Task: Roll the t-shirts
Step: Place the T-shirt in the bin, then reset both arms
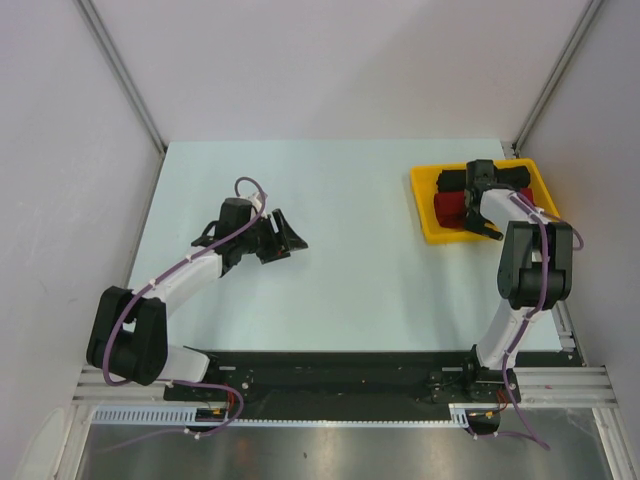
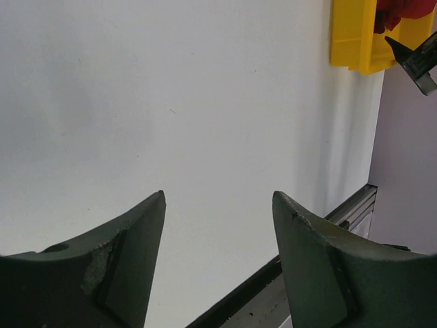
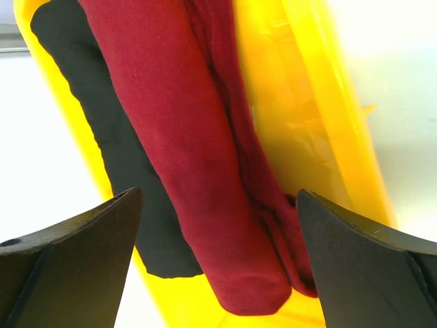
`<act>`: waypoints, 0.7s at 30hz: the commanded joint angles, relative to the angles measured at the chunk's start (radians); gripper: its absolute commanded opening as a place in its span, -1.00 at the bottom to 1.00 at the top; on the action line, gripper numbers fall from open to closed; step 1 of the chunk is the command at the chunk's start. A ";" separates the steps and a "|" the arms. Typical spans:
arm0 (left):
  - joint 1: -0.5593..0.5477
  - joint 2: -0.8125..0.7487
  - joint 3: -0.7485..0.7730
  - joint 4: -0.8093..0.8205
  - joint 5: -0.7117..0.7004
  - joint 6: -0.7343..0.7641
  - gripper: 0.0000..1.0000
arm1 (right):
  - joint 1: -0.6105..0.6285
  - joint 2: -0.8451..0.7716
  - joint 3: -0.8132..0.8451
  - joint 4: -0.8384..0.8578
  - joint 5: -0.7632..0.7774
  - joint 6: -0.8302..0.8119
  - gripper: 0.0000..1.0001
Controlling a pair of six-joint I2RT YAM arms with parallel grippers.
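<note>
The deep red t-shirt (image 1: 447,207) lies rolled in the yellow tray (image 1: 424,205), with the black t-shirt (image 1: 452,180) rolled beside it on the far side. My right gripper (image 1: 480,222) hovers over the tray, open and empty. In the right wrist view its jaws (image 3: 218,195) straddle the end of the red roll (image 3: 184,157) without touching it, and the black roll (image 3: 116,157) lies to the left. My left gripper (image 1: 285,245) is open and empty over the bare table at mid-left; its fingers (image 2: 218,198) frame only the table top.
The tray stands at the table's far right corner, close to the right wall. In the left wrist view the tray's corner (image 2: 351,34), a bit of red cloth (image 2: 403,10) and one right fingertip (image 2: 416,58) show at the top right.
</note>
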 commanded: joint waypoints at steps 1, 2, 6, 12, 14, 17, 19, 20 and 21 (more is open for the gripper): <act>-0.004 -0.034 0.005 0.052 0.020 -0.018 0.39 | -0.006 -0.066 0.058 -0.150 0.041 -0.013 0.99; -0.004 -0.037 0.003 0.052 0.020 -0.019 0.40 | -0.006 -0.078 0.070 -0.165 0.036 -0.013 0.99; -0.004 -0.047 0.000 0.046 0.019 -0.018 0.43 | -0.009 -0.107 0.086 -0.234 0.018 -0.048 0.99; -0.004 -0.083 -0.012 0.037 0.016 -0.013 0.64 | 0.035 -0.176 0.098 -0.242 0.004 -0.260 0.99; -0.004 -0.099 -0.012 0.019 0.005 -0.002 0.77 | 0.069 -0.199 0.098 -0.225 0.001 -0.385 1.00; -0.004 -0.142 -0.018 -0.013 -0.015 0.014 0.95 | 0.147 -0.250 0.084 -0.231 -0.016 -0.479 0.99; -0.005 -0.178 -0.027 -0.030 -0.030 0.021 0.99 | 0.242 -0.306 0.041 -0.188 -0.023 -0.594 1.00; -0.005 -0.191 -0.037 -0.040 -0.032 0.030 0.99 | 0.276 -0.330 0.027 -0.185 -0.025 -0.622 0.99; -0.005 -0.204 -0.040 -0.052 -0.035 0.039 0.99 | 0.324 -0.351 0.008 -0.156 -0.030 -0.680 0.99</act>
